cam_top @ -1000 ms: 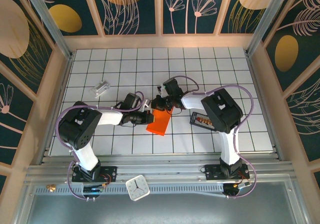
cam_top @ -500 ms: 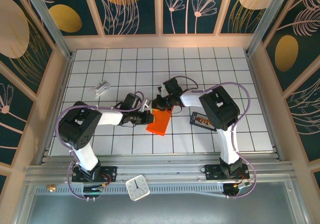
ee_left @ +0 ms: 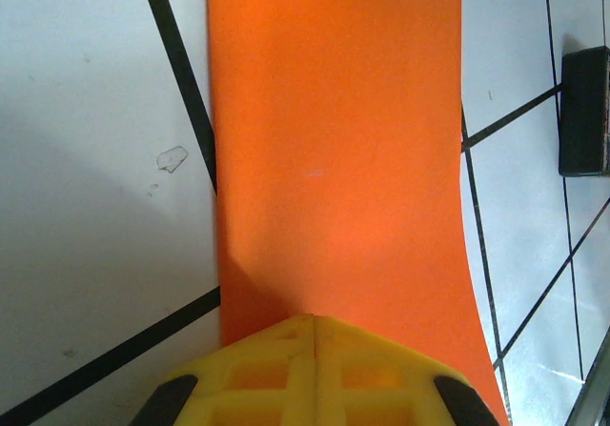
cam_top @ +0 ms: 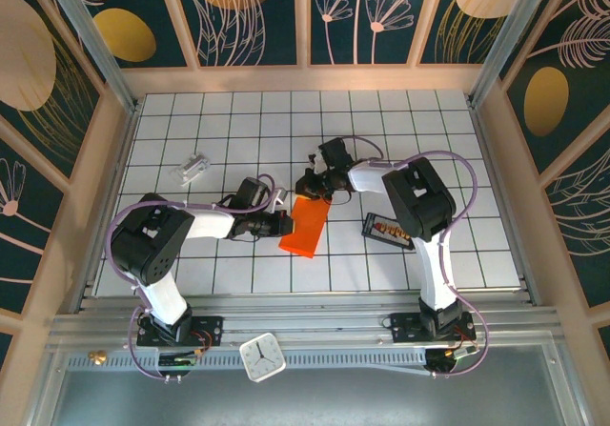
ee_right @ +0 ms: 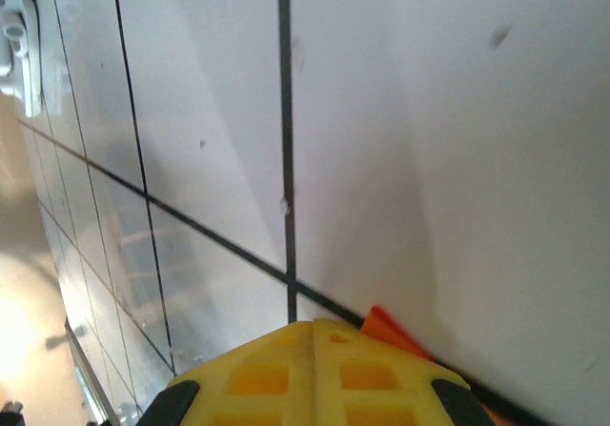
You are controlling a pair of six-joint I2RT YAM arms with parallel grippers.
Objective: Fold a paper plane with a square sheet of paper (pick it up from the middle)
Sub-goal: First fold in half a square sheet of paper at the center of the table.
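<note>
The orange sheet of paper (cam_top: 306,226) lies on the white grid table (cam_top: 457,140), folded into a long flat strip rather than a pointed paper plane. In the left wrist view the sheet of paper (ee_left: 334,159) runs away from the jaws. My left gripper (cam_top: 284,221) is shut, its yellow tip (ee_left: 315,319) resting on the strip. My right gripper (cam_top: 311,190) is shut too, low over the table at the strip's far end. An orange corner of the paper (ee_right: 386,329) pokes out beside the right gripper's tip (ee_right: 315,323).
A small black tray (cam_top: 386,229) with red-orange bits lies right of the paper, also in the left wrist view (ee_left: 583,111). A silvery-white block (cam_top: 193,167) sits at the far left. A white clock (cam_top: 261,356) stands on the front rail.
My right gripper has shifted a little up and to the right, uncovering the strip's far end. The left gripper and the paper have stayed put.
</note>
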